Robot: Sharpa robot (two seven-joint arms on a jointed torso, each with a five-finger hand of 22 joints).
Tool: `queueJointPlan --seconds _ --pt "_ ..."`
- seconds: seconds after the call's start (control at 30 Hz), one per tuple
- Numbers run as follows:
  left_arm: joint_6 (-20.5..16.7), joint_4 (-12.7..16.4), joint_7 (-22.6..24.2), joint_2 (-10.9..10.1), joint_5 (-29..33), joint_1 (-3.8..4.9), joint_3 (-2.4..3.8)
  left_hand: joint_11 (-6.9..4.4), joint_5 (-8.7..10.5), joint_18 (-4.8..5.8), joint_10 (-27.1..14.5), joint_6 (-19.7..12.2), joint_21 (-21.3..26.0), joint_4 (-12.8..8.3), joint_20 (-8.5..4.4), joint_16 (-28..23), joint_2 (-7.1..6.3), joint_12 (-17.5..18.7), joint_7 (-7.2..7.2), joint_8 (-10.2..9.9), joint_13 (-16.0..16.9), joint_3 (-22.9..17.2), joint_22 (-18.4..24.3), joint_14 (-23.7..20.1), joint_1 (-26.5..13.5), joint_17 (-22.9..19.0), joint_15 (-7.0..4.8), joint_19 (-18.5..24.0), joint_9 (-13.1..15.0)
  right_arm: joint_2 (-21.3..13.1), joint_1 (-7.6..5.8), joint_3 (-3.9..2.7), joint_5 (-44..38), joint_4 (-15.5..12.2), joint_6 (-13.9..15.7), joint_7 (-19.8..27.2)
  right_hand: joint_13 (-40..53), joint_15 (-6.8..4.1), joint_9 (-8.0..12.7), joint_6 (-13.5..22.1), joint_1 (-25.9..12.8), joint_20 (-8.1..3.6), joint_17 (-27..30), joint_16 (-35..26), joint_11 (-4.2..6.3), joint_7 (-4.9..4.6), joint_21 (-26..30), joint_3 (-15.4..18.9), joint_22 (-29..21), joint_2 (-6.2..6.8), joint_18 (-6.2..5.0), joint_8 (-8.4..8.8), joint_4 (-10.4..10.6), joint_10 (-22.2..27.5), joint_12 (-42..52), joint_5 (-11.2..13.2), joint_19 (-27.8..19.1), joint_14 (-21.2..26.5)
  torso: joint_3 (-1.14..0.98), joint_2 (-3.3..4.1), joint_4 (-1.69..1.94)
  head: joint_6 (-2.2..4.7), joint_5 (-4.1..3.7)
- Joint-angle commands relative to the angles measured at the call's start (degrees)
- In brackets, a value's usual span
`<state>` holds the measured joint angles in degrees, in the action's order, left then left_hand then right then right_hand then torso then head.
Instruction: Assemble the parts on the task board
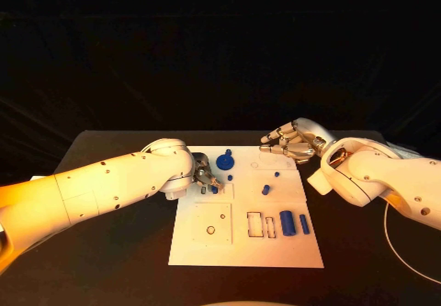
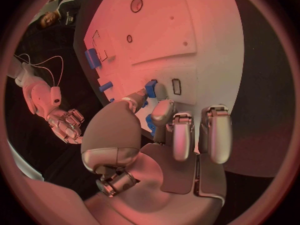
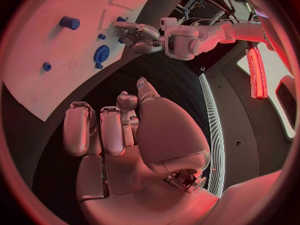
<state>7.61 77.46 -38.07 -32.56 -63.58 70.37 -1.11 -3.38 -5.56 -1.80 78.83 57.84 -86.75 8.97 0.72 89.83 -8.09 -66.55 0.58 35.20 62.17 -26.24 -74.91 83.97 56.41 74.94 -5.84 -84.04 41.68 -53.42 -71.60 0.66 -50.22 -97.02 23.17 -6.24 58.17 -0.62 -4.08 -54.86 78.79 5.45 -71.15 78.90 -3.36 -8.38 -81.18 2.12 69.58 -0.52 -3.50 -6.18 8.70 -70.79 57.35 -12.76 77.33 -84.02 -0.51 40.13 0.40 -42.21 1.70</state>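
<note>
Down at the black table (image 1: 110, 255), my left hand (image 1: 204, 176) hangs over the left edge of the white board (image 1: 285, 255), about midway along it, thumb and a fingertip pinched on a small blue block (image 2: 150, 88) held right at the board's surface, the other fingers loosely curled beside it. My right hand (image 1: 289, 143) hovers off the board's far right corner, above the table, fingers curled in on themselves with nothing between them. On the board's far end sits a blue gear (image 1: 227, 164), with a small blue peg (image 1: 266, 189) standing near the middle. Toward the near right, two blue cylinders lie side by side, a thick one (image 1: 287, 222) and a thin one (image 1: 304, 223), just right of two empty rectangular slots (image 1: 255, 224). A square plate (image 1: 213, 224) with two round holes lies on the near left.
</note>
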Motion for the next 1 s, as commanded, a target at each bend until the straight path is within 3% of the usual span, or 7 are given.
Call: queueJointPlan --seconds 0.03,0.5,0.77,0.83,0.9,1.0 --pt "1.8 0.0 -0.1 0.2 0.2 -0.39 -0.25 0.09 0.30 0.75 0.5 0.6 -0.3 0.8 -0.51 0.2 -0.25 0.0 -0.14 -0.3 -0.1 2.2 -11.5 6.0 -1.1 15.1 -0.41 -3.9 -0.1 0.0 0.00 0.00 -0.1 -0.1 -0.1 0.8 0.0 -0.27 0.1 -0.1 -0.3 -0.05 0.2 -0.3 -0.06 -0.11 0.5 0.5 -0.2 -0.29 -1.05 -0.24 0.1 0.3 -0.2 -0.4 -0.6 -2.2 0.02 0.01 0.00 -0.02 0.01" --pt "-0.4 0.9 0.0 -0.7 0.1 -0.40 0.02 -0.21 0.37 0.76 0.9 1.4 -0.3 5.0 -0.76 0.2 0.66 -0.1 -0.52 -0.6 0.2 13.2 -11.7 6.0 -2.2 15.1 -0.68 -3.9 0.2 0.0 0.00 0.00 0.1 0.1 -0.1 1.0 -0.3 -0.24 0.1 0.1 -1.0 -0.03 1.2 -1.1 -0.10 -0.12 1.0 1.1 -1.2 -0.45 -1.25 -0.26 0.8 0.4 -0.3 -0.5 -1.2 -2.0 0.06 0.03 0.01 0.00 -0.11" --pt "-1.9 2.9 0.1 -2.1 0.4 -0.22 1.96 -0.25 0.71 0.72 1.0 1.4 -0.1 6.6 -0.83 0.2 1.43 -0.1 -0.56 -0.7 0.3 16.4 -11.6 6.0 -1.5 15.1 -0.74 -3.9 0.4 0.2 0.00 0.00 0.1 0.4 -0.2 1.1 -0.3 -0.24 0.1 0.1 -1.2 -0.02 1.4 -1.2 -0.11 -0.13 1.2 1.3 -1.4 -0.46 -1.30 -0.27 0.9 0.5 -0.3 -0.4 -1.3 -1.9 0.03 -0.02 0.01 0.19 -0.13" --pt "-1.8 3.5 0.1 -2.6 0.7 0.04 2.72 -0.24 0.72 0.67 0.9 1.3 0.0 6.7 -0.83 0.2 1.48 0.0 -0.53 -0.7 0.1 16.8 -11.4 6.0 -1.4 15.1 -0.74 -3.8 0.4 0.2 0.00 0.00 0.2 0.5 -0.3 1.1 -0.3 -0.23 0.1 0.1 -1.3 -0.02 1.4 -1.3 -0.11 -0.13 1.2 1.3 -1.4 -0.46 -1.30 -0.28 1.0 0.4 -0.3 -0.4 -1.3 -1.9 0.03 -0.02 -0.01 0.25 -0.13" --pt "-0.7 4.0 0.0 -3.2 1.1 0.77 3.51 -0.09 0.71 0.49 0.3 0.8 0.6 7.1 -0.78 0.2 1.64 0.9 -0.36 -0.9 -0.7 18.0 -10.8 6.0 -0.8 15.1 -0.67 -3.4 0.4 0.4 0.00 0.02 0.3 0.6 -0.3 1.1 -0.3 -0.23 0.1 0.1 -1.3 -0.02 1.4 -1.3 -0.11 -0.13 1.2 1.3 -1.4 -0.46 -1.30 -0.28 1.0 0.4 -0.3 -0.4 -1.3 -1.9 0.02 0.01 -0.04 0.37 -0.13" --pt "3.8 3.3 -0.1 -3.7 1.9 2.57 4.03 0.55 0.65 -0.13 -2.1 -1.0 2.6 7.3 -0.42 0.2 2.42 4.2 0.36 -1.7 -4.2 19.7 -8.7 6.0 0.8 15.1 -0.21 -2.1 0.4 0.5 0.00 0.05 0.4 0.8 -0.4 1.0 -0.3 -0.23 0.1 0.1 -1.3 -0.02 1.4 -1.3 -0.11 -0.13 1.2 1.3 -1.4 -0.46 -1.30 -0.28 1.0 0.4 -0.3 -0.4 -1.3 -1.9 -0.01 0.04 -0.08 0.43 -0.21"
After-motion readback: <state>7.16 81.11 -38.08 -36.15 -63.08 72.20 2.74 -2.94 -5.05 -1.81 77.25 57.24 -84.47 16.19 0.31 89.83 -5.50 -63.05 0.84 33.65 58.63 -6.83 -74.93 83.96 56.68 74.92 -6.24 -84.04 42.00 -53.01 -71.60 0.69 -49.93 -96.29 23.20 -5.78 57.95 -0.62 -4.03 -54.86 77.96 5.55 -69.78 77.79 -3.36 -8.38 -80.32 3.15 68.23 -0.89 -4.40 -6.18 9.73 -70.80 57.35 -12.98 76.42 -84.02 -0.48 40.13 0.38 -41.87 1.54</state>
